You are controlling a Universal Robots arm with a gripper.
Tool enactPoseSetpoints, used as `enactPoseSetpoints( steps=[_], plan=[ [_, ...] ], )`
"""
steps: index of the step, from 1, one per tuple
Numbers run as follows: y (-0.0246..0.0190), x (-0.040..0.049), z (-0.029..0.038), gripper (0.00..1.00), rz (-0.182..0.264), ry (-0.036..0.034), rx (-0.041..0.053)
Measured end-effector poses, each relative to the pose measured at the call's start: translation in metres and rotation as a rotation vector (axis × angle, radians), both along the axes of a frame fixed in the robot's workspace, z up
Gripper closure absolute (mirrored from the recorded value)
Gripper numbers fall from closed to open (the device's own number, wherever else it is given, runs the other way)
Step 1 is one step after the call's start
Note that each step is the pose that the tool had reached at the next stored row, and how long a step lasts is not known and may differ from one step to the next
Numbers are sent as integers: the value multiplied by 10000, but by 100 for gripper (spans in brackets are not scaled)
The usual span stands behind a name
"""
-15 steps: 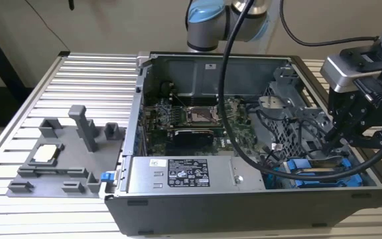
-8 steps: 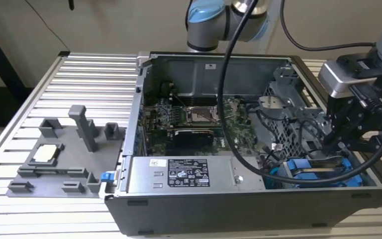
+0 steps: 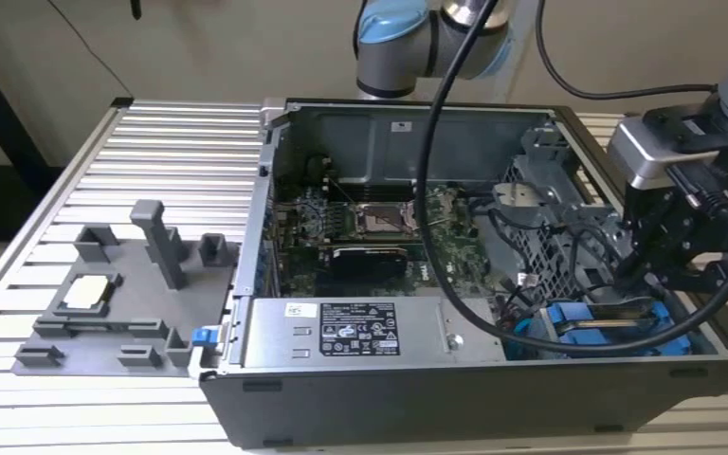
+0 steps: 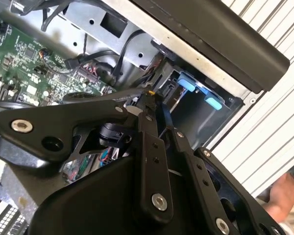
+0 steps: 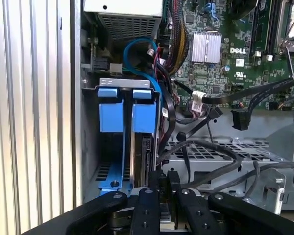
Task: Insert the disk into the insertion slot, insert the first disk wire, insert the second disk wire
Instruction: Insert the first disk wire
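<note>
While the disk (image 5: 146, 152) sits on edge in the insertion slot (image 5: 89, 147), you have its long axis running straight away from the tool (image 5: 165, 179), clenched on what looks like a dark wire plug (image 5: 161, 176) just beside its near end.

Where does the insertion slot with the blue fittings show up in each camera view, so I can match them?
Exterior view: insertion slot in the case at its near corner, on the exterior view's right, beside the power-supply box.
First wrist view: insertion slot just inside the case wall, next to the black cables.
Second wrist view: insertion slot against the case wall, near the ribbed table.
Shared landmark: the green motherboard.
</note>
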State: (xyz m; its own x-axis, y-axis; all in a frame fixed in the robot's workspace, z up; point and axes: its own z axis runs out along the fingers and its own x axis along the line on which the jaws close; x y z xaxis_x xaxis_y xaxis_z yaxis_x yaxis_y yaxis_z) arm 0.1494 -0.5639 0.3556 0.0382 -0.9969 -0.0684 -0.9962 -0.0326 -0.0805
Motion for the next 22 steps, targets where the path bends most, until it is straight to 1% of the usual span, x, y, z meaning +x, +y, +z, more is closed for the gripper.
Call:
enactPoseSetpoints(
  steps=[2, 5, 7, 9, 17, 22],
  plan=[
    [-10, 5, -17, 81, -1, 39, -2],
    [-42, 22, -49, 81, -1, 96, -1],
    [-64, 29, -67, 81, -1, 110, -2],
    [-77, 30, -85, 81, -2, 114, -1],
    [-78, 31, -140, 81, -1, 114, -37],
    [-83, 35, -151, 81, -27, 115, -37]
  ],
)
